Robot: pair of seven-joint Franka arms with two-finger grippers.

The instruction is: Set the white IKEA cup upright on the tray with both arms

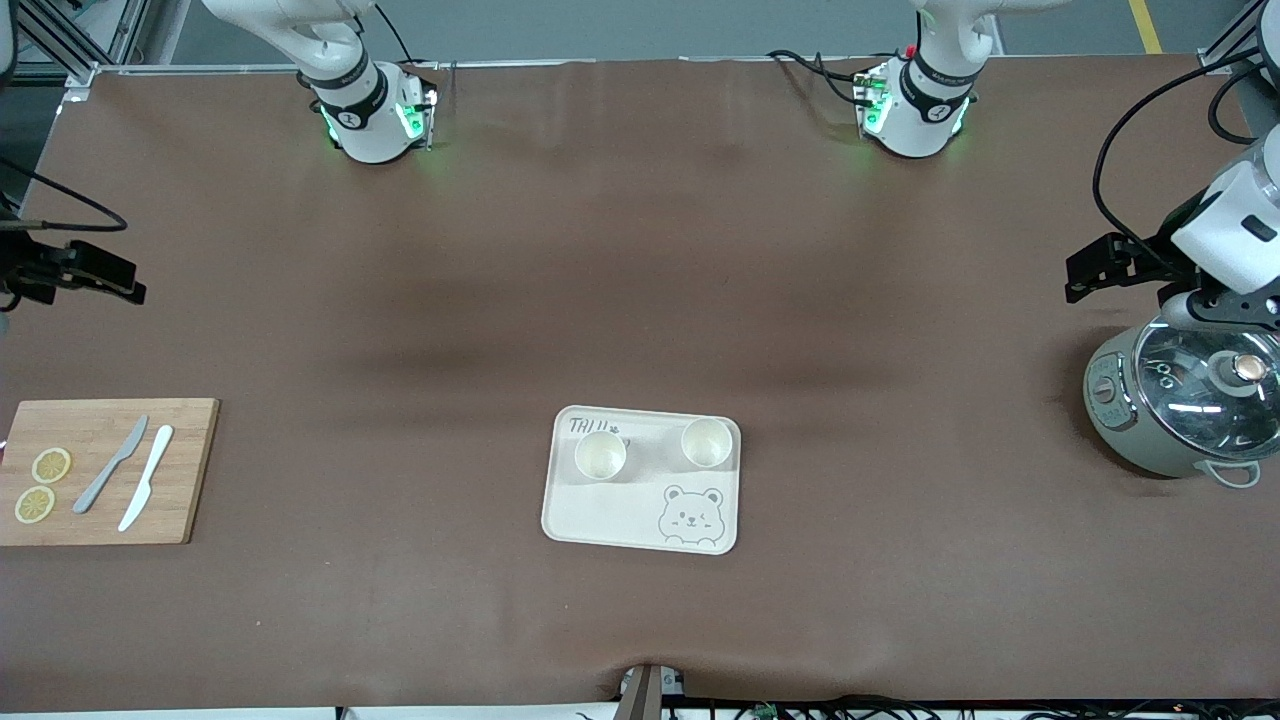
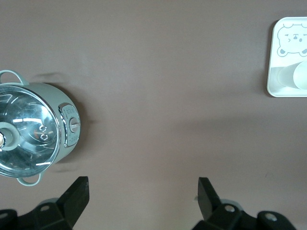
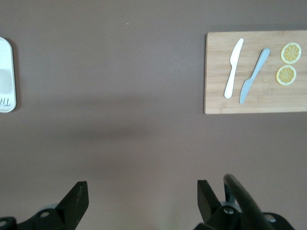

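Tray (image 1: 610, 515) holds two upright cups (image 1: 600, 455); right arm moves.

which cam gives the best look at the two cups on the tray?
Front view: both cups stand upright, mouths up, side by side on the tray, at its end away from the bear drawing. Left wrist view catches only part of one cup at the frame edge. Right wrist view shows just the tray's edge, no cups.

**Colours on your table**

You see a cream tray (image 1: 640, 510) with a grey bear face, two white cups (image 1: 600, 455) on it, a brown table (image 1: 640, 300), a tan wooden board (image 1: 105, 470) with yellow lemon slices (image 1: 51, 465), a grey knife (image 1: 110, 465), a white knife (image 1: 146, 477), and a pale green pot (image 1: 1180, 410).
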